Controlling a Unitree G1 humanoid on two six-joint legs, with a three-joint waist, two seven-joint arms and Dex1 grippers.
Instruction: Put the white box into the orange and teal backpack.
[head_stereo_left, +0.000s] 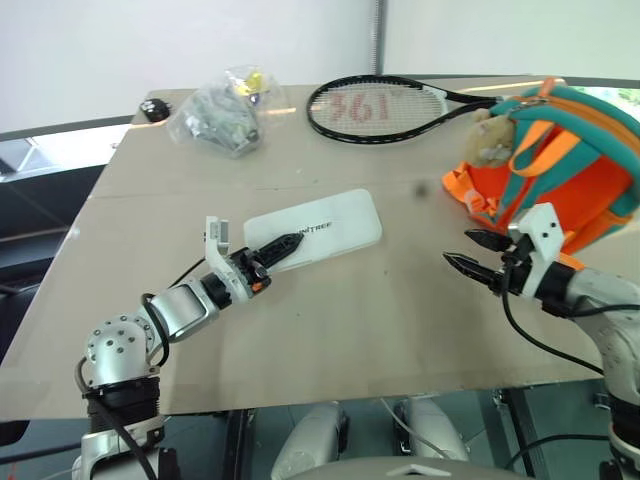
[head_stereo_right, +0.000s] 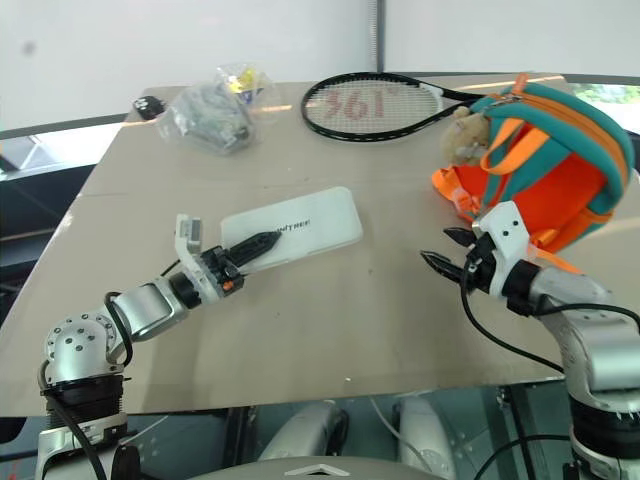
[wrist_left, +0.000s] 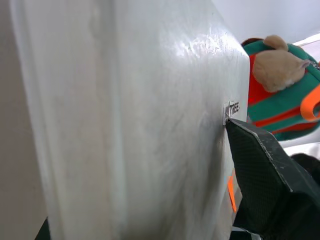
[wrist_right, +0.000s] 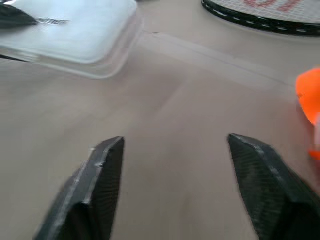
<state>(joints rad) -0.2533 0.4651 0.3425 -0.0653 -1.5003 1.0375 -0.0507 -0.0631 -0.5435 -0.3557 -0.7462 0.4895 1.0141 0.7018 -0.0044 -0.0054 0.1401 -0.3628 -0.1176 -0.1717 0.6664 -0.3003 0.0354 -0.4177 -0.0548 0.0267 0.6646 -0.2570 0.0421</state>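
Bright even daylight, blurred right wrist view

White box: smooth plastic, faint sheen. Backpack: woven cloth; plush bear fuzzy. Table: matt tan board. Bag: crinkled clear plastic. Right gripper's fingers: textured black.
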